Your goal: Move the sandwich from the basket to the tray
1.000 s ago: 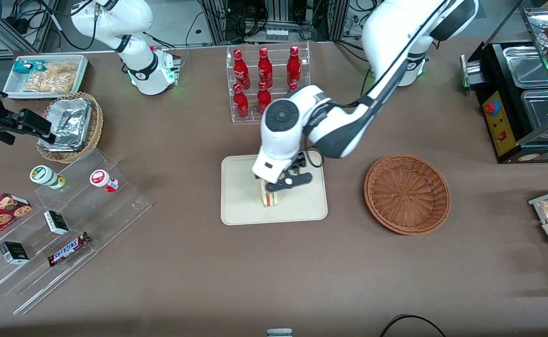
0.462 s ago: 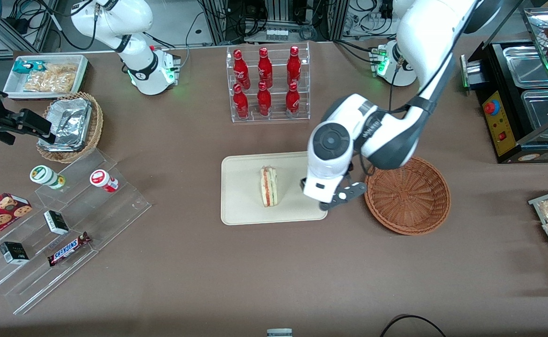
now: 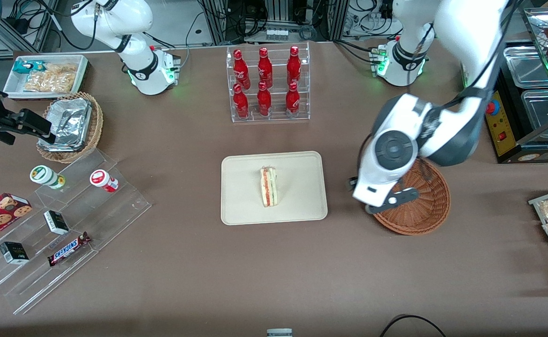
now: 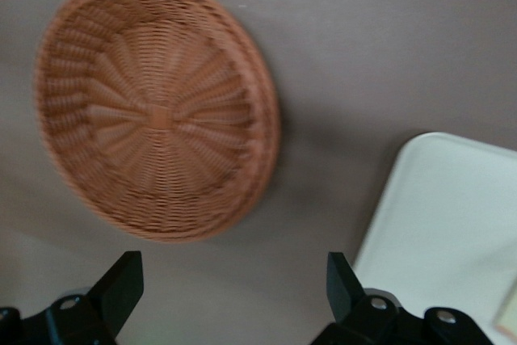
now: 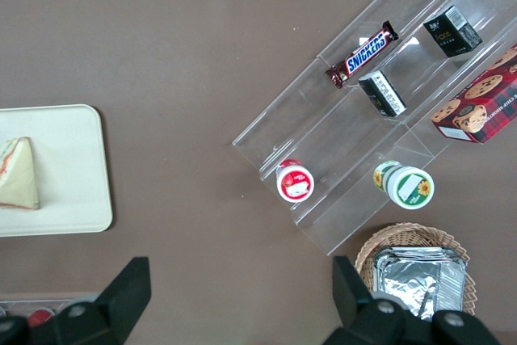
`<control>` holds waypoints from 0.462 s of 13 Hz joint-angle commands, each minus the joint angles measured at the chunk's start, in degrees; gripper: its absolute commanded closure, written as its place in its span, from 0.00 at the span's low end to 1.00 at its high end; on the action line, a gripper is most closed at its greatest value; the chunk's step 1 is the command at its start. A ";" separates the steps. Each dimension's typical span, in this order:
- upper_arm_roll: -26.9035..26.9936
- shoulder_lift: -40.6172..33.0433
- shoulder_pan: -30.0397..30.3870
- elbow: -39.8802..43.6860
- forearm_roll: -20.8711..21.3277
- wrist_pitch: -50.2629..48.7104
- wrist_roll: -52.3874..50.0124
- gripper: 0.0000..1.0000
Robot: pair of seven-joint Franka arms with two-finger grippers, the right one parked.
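The sandwich (image 3: 268,187), a white wedge with red and green filling, stands on its edge in the middle of the cream tray (image 3: 245,210). It also shows in the right wrist view (image 5: 18,174) on the tray (image 5: 73,199). The reddish-brown basket (image 3: 426,206) is empty and lies beside the tray, toward the working arm's end of the table. My left gripper (image 3: 369,196) hangs open and empty above the basket's rim nearest the tray. The left wrist view shows the basket (image 4: 153,111), the tray's corner (image 4: 452,216) and the open gripper (image 4: 234,284).
A clear rack of red bottles (image 3: 266,82) stands farther from the camera than the tray. A tiered clear stand with snacks (image 3: 63,224), a tan basket with foil containers (image 3: 70,124) and a white snack tray (image 3: 44,75) lie toward the parked arm's end. A black food warmer (image 3: 522,98) stands near the working arm.
My gripper let go of the sandwich on the tray, rose, and swung away toward the basket. The sandwich stays upright on the tray.
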 commanded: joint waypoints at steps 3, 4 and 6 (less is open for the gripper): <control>-0.39 -10.63 6.92 -8.71 -3.94 -2.79 13.91 0.00; -0.22 -12.12 7.63 -9.23 -5.07 -3.41 16.63 0.00; 3.89 -15.37 7.47 -9.68 -8.93 -5.69 23.57 0.00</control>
